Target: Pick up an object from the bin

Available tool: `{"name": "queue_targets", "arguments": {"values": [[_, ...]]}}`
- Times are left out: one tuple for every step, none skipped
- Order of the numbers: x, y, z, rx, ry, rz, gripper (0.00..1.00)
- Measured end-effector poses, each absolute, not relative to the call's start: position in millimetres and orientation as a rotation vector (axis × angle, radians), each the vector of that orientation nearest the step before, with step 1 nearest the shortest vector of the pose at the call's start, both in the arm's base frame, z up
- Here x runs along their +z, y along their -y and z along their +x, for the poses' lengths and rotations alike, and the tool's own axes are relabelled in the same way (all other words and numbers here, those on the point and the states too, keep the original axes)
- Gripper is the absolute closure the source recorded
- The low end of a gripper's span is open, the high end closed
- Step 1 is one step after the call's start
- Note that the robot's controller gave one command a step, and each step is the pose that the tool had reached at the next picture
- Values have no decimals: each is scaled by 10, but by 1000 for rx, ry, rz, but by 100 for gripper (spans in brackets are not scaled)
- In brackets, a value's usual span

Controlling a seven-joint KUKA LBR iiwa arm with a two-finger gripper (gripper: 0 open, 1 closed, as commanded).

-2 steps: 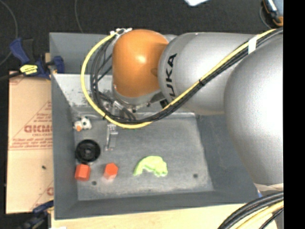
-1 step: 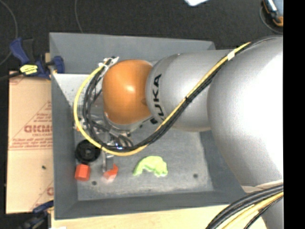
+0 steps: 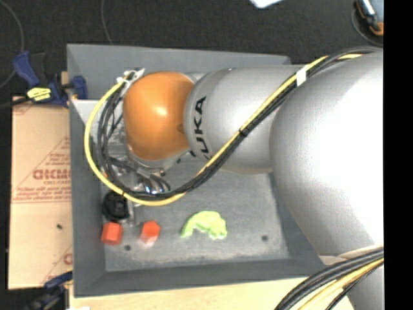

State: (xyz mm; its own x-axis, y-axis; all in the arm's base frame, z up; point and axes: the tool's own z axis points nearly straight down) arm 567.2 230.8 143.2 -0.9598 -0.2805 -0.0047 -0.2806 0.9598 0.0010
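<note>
My gripper [image 3: 138, 185] hangs under the arm's wrist over the bin's front left part, mostly hidden by the wrist. A small black round part of it shows below and left of the wrist. The gripper's red-orange left fingertip shows in front of that, near the bin's front left corner. The other red-orange fingertip [image 3: 150, 230], with a pale lower end, shows a little to the right of the first, almost straight below the wrist. Nothing shows held in the gripper.
A light green crumpled thing [image 3: 205, 225] lies on the bin floor to the right of the gripper's right fingertip. The arm covers the bin's middle, back and right side. Yellow and black cables loop round the wrist.
</note>
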Motion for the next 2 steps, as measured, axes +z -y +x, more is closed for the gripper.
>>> {"name": "queue_targets", "arguments": {"values": [[782,-2340,5650,3,-3079,-577,0],[709,-2344,5177,5,-2993,-930,100]]}}
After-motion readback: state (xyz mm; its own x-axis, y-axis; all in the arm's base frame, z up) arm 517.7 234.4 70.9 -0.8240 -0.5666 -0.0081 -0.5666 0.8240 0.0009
